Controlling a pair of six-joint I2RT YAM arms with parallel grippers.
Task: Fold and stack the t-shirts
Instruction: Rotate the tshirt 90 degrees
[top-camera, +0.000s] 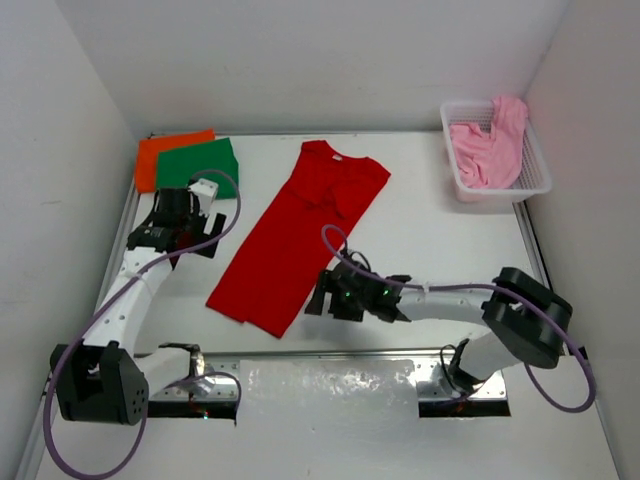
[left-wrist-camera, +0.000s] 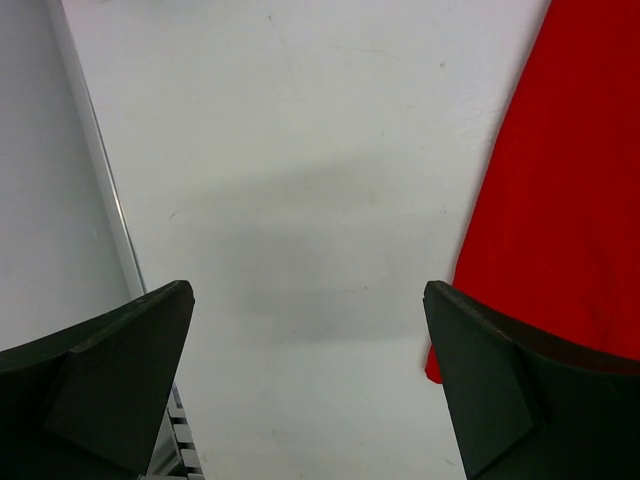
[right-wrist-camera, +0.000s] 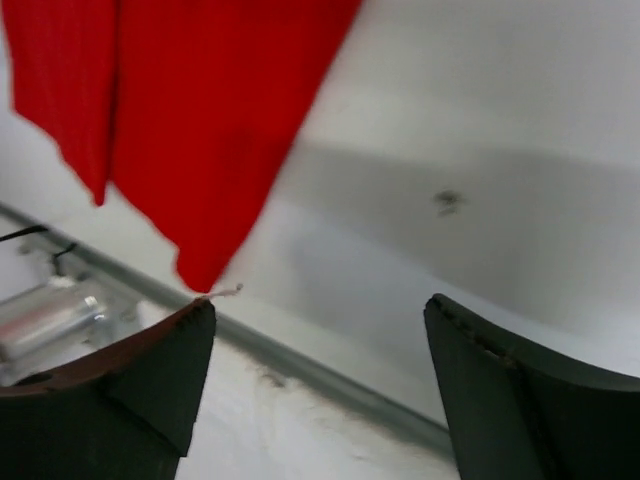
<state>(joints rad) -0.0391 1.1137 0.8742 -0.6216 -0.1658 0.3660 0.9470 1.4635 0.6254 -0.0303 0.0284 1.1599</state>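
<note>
Stacked at 10 o'clock: orange t-shirt (top-camera: 165, 152), green t-shirt (top-camera: 200, 163); red t-shirt (top-camera: 295, 240) part-folded; pink t-shirt (top-camera: 490, 150) pending. My left end effector (left-wrist-camera: 308, 295), right end effector (right-wrist-camera: 318, 303): wide, empty.

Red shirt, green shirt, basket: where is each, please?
red shirt (top-camera: 290, 240): top view, middle of its body.
green shirt (top-camera: 200, 160): top view, folded upper face.
basket (top-camera: 500, 194): top view, near wall.

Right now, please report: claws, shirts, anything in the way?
Left claw, right claw: open, empty. Red shirt flat between them. Green shirt over orange shirt, far left; pink shirt in basket. No obstacle seen.
</note>
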